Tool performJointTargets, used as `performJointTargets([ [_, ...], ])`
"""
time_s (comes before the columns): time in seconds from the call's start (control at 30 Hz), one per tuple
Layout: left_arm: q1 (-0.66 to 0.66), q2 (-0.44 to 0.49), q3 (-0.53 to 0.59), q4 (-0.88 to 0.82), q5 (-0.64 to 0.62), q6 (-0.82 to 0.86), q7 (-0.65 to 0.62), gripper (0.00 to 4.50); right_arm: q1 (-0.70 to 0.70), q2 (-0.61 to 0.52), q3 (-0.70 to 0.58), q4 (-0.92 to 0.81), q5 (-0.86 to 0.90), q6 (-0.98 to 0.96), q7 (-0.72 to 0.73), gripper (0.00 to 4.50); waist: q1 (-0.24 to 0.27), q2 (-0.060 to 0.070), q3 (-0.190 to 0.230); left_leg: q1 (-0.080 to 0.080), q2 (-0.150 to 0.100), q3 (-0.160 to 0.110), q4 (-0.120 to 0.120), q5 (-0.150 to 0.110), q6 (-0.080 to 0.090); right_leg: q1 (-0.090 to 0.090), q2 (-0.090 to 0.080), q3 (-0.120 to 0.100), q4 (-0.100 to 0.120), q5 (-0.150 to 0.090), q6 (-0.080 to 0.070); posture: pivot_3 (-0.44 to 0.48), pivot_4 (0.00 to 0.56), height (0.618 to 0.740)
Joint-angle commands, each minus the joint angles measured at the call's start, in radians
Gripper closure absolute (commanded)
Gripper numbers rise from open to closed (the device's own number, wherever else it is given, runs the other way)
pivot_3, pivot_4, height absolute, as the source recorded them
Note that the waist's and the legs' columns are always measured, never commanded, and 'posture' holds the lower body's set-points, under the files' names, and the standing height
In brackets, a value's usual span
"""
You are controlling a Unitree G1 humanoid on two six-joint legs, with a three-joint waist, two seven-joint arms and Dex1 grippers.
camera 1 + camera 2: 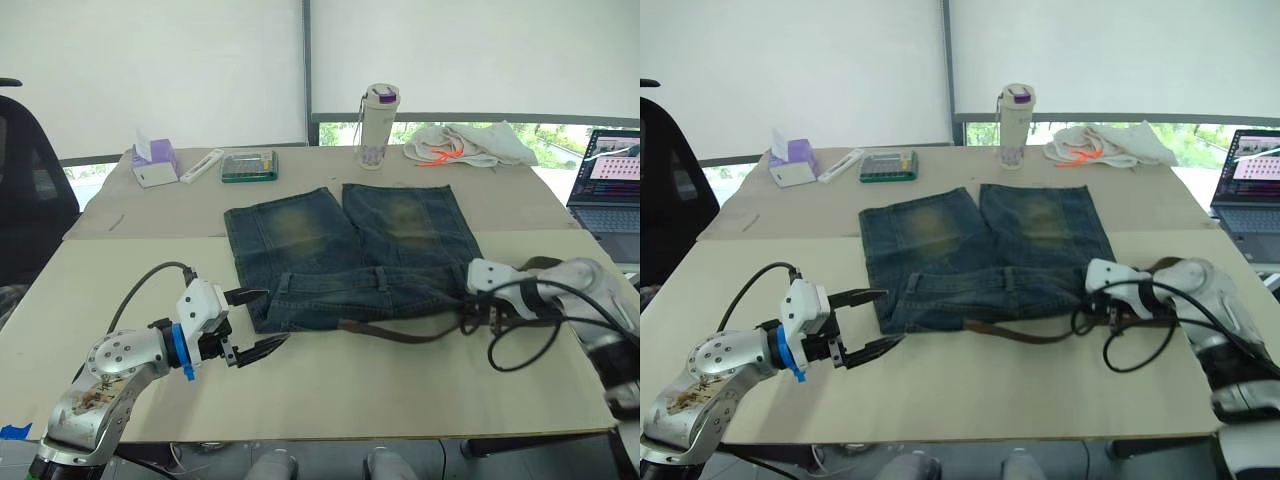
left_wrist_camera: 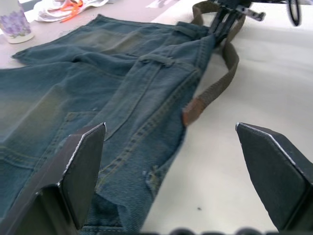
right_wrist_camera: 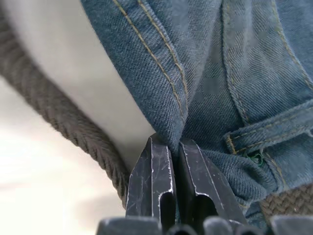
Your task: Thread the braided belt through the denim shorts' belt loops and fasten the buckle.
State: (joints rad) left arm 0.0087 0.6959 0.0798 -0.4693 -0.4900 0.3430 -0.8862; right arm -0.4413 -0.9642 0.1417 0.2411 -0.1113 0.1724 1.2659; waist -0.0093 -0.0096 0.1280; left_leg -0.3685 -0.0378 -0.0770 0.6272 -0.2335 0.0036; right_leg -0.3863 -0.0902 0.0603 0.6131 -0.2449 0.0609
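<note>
Our right gripper's [image 3: 166, 188] fingers pinched the faded blue denim shorts' [image 1: 350, 250] waistband; left fingers [image 2: 85, 166] gaped wide. Tugging risked dragging the brown braided belt [image 1: 400, 333] out.

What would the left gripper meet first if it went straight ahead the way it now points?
Probably the denim shorts. The left gripper is open and points at the waistband corner nearest it, with the tip of the belt just beyond. Depth is unclear, so one finger might pass over bare table beside the waistband.
</note>
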Motion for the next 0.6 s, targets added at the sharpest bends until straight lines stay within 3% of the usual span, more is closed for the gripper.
performJointTargets([
  [0.03,-0.017,0.003,0.005,-0.02,-0.004,-0.014,-0.008,0.0,0.078,-0.064,-0.055,-0.116,0.046,0.077,0.025,4.48,0.0,0.0,0.0,0.0,0.0,0.0,0.0,0.0,0.0,0.0,0.0,0.0,0.0,0.0,0.0,0.0,0.15,0.74],
  [0.13,-0.027,0.005,-0.001,-0.02,-0.005,-0.009,-0.009,0.0,0.147,-0.103,-0.105,-0.179,0.085,0.1,0.018,4.48,0.005,0.0,0.0,0.0,0.0,0.001,0.0,0.0,0.0,0.0,0.0,0.0,0.0,0.0,0.001,0.0,0.15,0.74],
  [0.33,-0.034,0.01,-0.009,-0.012,-0.008,-0.006,-0.025,0.0,0.149,-0.126,-0.18,-0.18,0.144,0.065,-0.019,2.4,0.0,-0.001,0.0,0.0,0.0,0.002,0.001,0.0,0.0,0.0,0.0,0.0,0.0,0.0,0.001,0.0,0.15,0.74],
  [0.53,-0.04,0.025,-0.009,0.003,-0.005,-0.008,-0.056,0.0,0.114,-0.161,-0.272,-0.354,0.365,0.331,0.074,0.33,-0.005,0.0,0.001,0.0,0.002,0.002,0.0,0.0,0.0,0.0,0.001,0.0,0.0,0.0,0.0,0.0,0.15,0.74],
  [0.6,-0.039,0.03,-0.018,0.003,-0.002,-0.009,-0.07,0.0,0.126,-0.154,-0.266,-0.493,0.481,0.448,0.1,0.33,-0.004,0.0,0.001,0.0,0.002,0.001,0.0,0.0,0.0,0.0,0.001,0.0,0.0,0.0,0.0,0.0,0.15,0.74],
])
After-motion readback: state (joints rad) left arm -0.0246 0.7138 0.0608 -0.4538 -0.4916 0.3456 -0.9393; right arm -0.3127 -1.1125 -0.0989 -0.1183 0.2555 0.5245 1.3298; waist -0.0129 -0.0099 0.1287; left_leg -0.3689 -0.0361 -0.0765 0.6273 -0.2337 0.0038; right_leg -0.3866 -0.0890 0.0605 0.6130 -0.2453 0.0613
